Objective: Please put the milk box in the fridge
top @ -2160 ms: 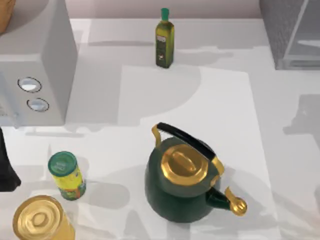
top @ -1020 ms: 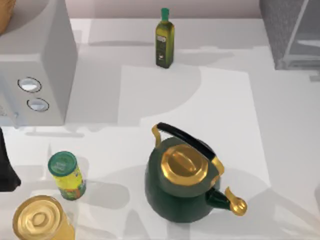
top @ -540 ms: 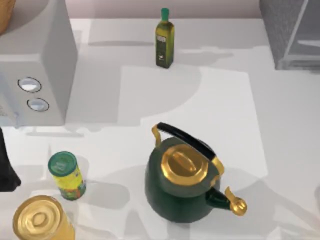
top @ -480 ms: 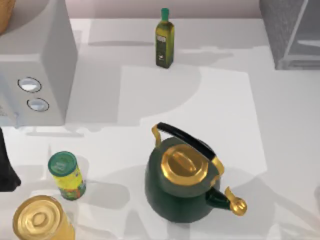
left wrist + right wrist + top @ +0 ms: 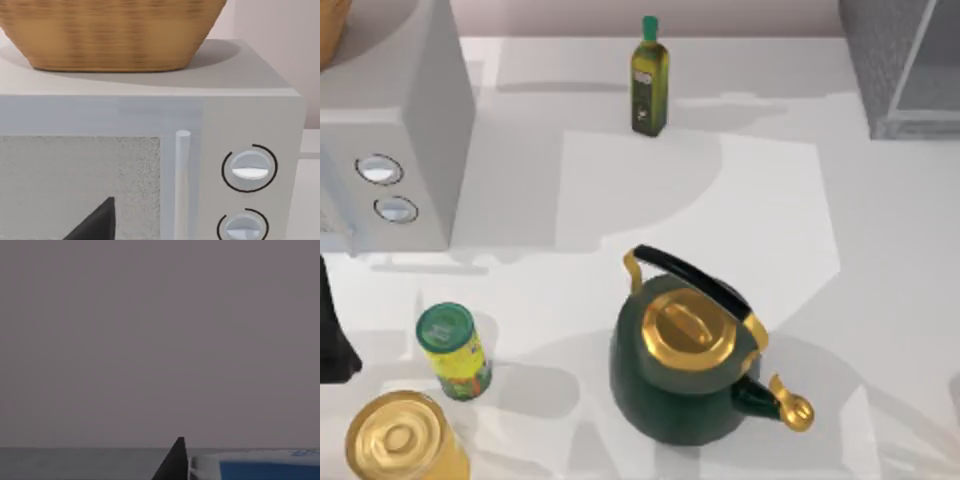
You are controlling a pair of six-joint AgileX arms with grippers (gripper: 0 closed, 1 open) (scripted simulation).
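Here the milk box [image 5: 255, 466] is sitting right against one dark fingertip [image 5: 172, 462] of the right arm's fingers, probably grasped, though the grip itself is cut off. The fridge [image 5: 902, 62] is standing well right of the kettle [image 5: 692, 362], at the tabletop's [image 5: 760, 200] far corner. The left arm [image 5: 334, 335] is waiting left of the kettle, facing the microwave [image 5: 150, 165]; whether its fingers are released or clenched, I cannot tell.

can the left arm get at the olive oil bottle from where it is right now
Probably yes. The left arm sits at the table's left edge, and bare table lies between it and the bottle at the back; the microwave stands beside that path.
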